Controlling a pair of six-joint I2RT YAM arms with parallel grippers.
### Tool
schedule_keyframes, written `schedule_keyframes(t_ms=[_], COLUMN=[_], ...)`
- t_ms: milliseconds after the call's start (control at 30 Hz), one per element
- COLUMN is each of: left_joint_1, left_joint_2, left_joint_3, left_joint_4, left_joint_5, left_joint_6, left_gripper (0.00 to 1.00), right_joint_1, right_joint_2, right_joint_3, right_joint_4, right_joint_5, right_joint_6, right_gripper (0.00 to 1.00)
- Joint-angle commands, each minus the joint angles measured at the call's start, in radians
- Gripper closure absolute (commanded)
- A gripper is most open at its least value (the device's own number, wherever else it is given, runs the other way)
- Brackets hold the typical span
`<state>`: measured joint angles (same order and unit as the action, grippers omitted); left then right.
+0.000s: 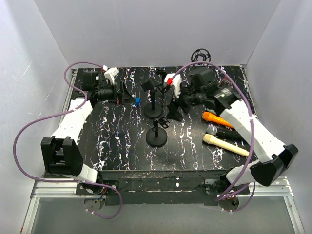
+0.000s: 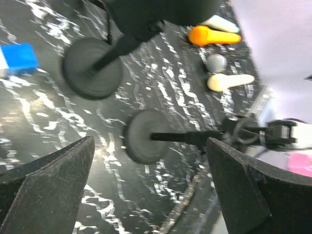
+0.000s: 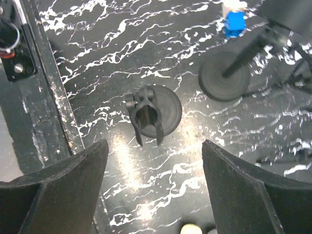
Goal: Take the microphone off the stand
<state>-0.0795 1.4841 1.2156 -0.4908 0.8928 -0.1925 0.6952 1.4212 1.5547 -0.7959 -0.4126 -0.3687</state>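
Two black stands are on the marbled table, a far one [image 1: 154, 111] and a near one [image 1: 156, 137]. The near stand's clip [image 3: 146, 114] is empty, and the far stand [image 3: 225, 80] holds no microphone either. Four microphones lie at the right: a pale green one, an orange one [image 1: 217, 118], a black one with a grey head [image 1: 222, 131] and a cream one [image 1: 225, 145]. They also show in the left wrist view: pale green, orange [image 2: 213, 35], grey head [image 2: 217, 62] and cream [image 2: 229, 81]. My left gripper [image 1: 130, 97] [image 2: 148, 146] is open and empty, left of the far stand. My right gripper [image 1: 170, 116] [image 3: 155, 144] is open and empty, above the near stand.
A small blue block [image 1: 137, 101] [image 3: 235, 22] lies by the far stand's base. Purple cables loop round both arms. White walls close in the table at the back and sides. The table's near edge rail [image 3: 48, 92] runs close to the near stand.
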Motion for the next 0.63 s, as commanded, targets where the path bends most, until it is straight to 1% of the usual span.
schedule_keyframes(t_ms=[0, 67, 133, 233, 300, 533, 600], left_joint_1=[0.0, 0.0, 0.0, 0.0, 0.0, 0.0, 0.0], left_joint_2=[-0.011, -0.015, -0.009, 0.011, 0.024, 0.064, 0.062], left_joint_3=[0.116, 0.15, 0.174, 0.203, 0.219, 0.26, 0.265], left_joint_4=[-0.149, -0.161, -0.179, -0.227, -0.244, -0.259, -0.261], left_joint_5=[-0.234, -0.314, -0.348, -0.373, -0.39, -0.446, -0.462], left_joint_6=[0.246, 0.272, 0.306, 0.344, 0.349, 0.354, 0.355], left_gripper=[0.02, 0.02, 0.02, 0.02, 0.02, 0.02, 0.02], right_joint_1=[-0.146, -0.218, -0.27, -0.284, -0.284, -0.292, -0.298], right_joint_2=[-0.06, -0.073, -0.074, -0.116, -0.142, -0.168, -0.168], right_joint_3=[0.025, 0.036, 0.067, 0.055, 0.036, 0.007, 0.008], right_joint_4=[-0.037, 0.003, 0.004, 0.058, 0.09, 0.119, 0.119], right_joint_5=[-0.057, 0.015, 0.118, 0.288, 0.355, 0.408, 0.408], right_joint_6=[0.227, 0.353, 0.424, 0.468, 0.468, 0.504, 0.505], right_gripper=[0.17, 0.17, 0.17, 0.14, 0.13, 0.15, 0.13])
